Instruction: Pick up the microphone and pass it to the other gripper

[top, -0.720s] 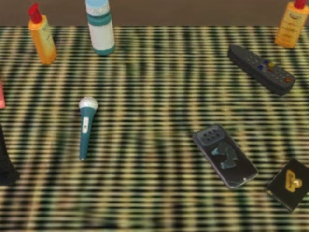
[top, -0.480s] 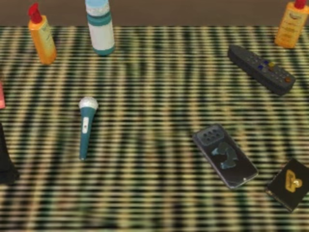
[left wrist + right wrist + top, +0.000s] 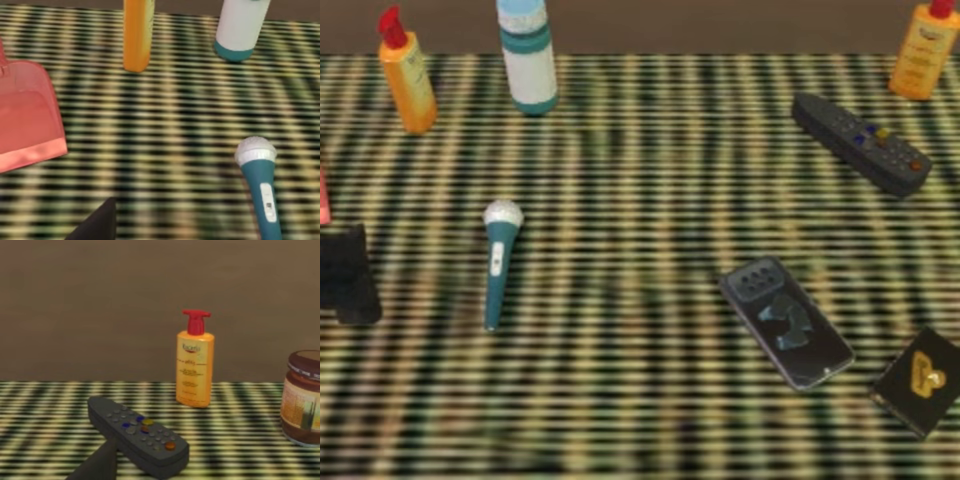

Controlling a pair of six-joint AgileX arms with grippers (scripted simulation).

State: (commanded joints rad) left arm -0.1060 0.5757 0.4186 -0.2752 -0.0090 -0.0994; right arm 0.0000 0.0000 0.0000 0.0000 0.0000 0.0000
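The microphone (image 3: 498,265) lies flat on the striped cloth at the left, silver mesh head toward the far side, teal handle toward the near edge. In the left wrist view the microphone (image 3: 262,185) shows its white switch strip. My left gripper (image 3: 348,275) hovers at the table's left edge, about a hand's width left of the handle, holding nothing. Only one of its black fingers (image 3: 97,225) shows, well off the middle of its wrist view, so it reads as open. My right arm is outside the top view; one finger (image 3: 100,465) shows near the remote.
An orange pump bottle (image 3: 408,75) and a white-and-teal bottle (image 3: 528,55) stand far left. A pink dustpan (image 3: 25,120) lies at the left edge. A remote (image 3: 860,143), a phone (image 3: 785,320), a black box (image 3: 918,380), another orange bottle (image 3: 925,45) and a jar (image 3: 302,400) occupy the right.
My left gripper has come farther into the top view, moving toward the far side and slightly right, nearer the microphone. Nothing else has moved.
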